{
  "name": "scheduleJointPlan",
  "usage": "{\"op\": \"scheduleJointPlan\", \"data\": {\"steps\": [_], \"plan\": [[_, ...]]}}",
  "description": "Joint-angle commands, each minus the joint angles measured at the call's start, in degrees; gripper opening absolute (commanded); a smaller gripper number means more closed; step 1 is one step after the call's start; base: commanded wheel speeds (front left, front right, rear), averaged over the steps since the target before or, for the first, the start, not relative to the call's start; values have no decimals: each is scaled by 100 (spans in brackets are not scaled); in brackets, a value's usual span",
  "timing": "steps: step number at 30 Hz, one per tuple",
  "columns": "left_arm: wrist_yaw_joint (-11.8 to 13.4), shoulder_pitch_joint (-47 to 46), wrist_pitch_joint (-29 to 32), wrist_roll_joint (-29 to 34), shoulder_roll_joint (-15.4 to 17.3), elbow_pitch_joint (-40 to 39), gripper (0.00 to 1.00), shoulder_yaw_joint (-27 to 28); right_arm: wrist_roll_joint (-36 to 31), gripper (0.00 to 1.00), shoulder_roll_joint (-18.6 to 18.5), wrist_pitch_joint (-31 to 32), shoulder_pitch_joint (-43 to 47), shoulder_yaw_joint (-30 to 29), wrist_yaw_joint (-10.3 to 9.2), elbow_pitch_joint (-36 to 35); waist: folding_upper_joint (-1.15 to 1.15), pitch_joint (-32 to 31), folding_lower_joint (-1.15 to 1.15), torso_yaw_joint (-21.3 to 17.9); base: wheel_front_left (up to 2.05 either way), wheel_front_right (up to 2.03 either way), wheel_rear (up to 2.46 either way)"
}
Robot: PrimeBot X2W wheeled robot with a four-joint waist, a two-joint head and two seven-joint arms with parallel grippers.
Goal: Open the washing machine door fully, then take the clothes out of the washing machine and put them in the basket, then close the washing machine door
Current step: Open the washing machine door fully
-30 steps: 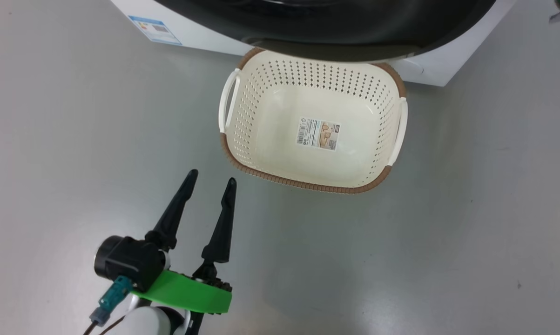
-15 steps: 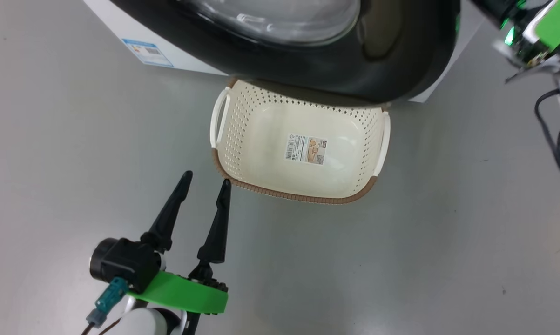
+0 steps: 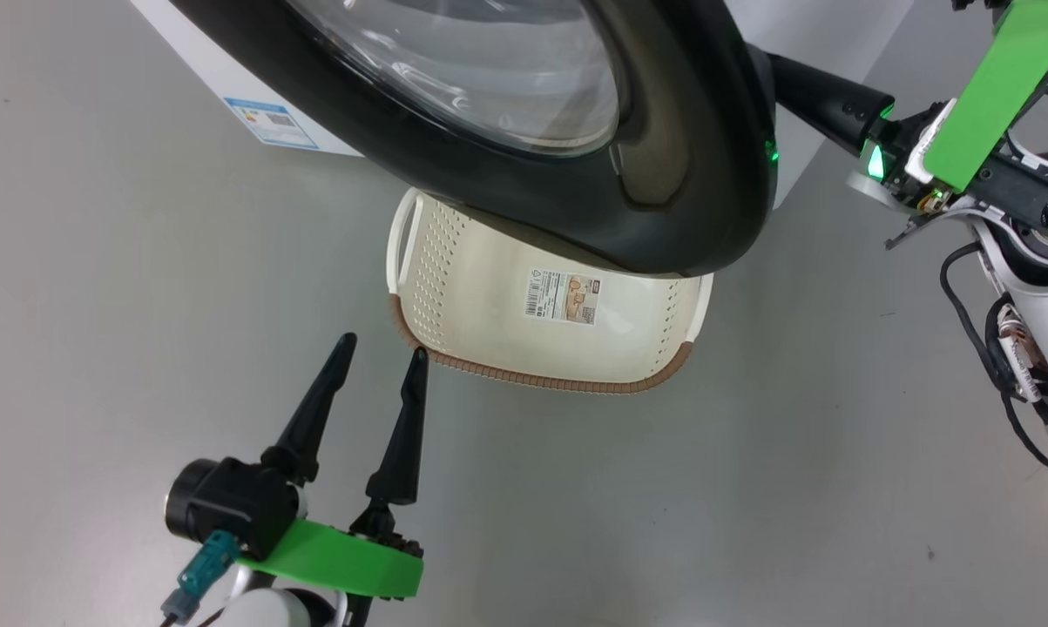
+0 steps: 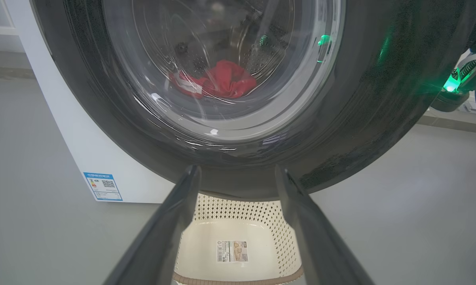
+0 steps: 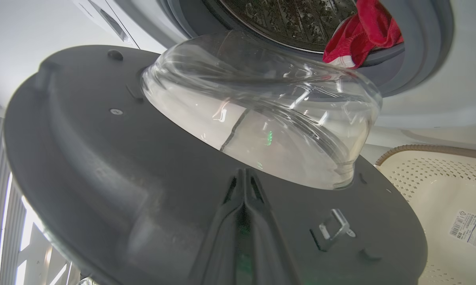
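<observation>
My closed right gripper (image 5: 243, 174) is pressing the inner face of the round black-rimmed glass door (image 3: 706, 157), swinging it open above the cream perforated basket (image 3: 532, 379); a steady sweep clear of the glass seems wise. Red clothes (image 5: 364, 31) are lying in the drum (image 5: 293, 19); my left gripper (image 3: 382, 348) is hovering open-fingered.

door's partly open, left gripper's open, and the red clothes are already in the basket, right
One thing is wrong: the clothes lie inside the washing machine, as the right wrist view shows, and the basket holds none. The door is partly open and the left gripper is open.
</observation>
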Motion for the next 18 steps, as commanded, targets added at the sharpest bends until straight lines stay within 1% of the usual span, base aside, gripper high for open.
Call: {"op": "scheduleJointPlan", "data": {"steps": [1,8,18], "plan": [[-1,80,-46,37,82,-143,100,205,5,0,93,42,165,25,44,-202,0,-12,0,1,0,0,0],[-7,118,-46,41,82,-144,100,205,-173,0,154,-47,272,-79,44,-265,0,-85,0,18,0,0,0],[-15,185,-46,34,82,-140,100,226,-528,0,128,-506,427,-275,44,-181,0,-223,0,-6,0,0,0]]}}
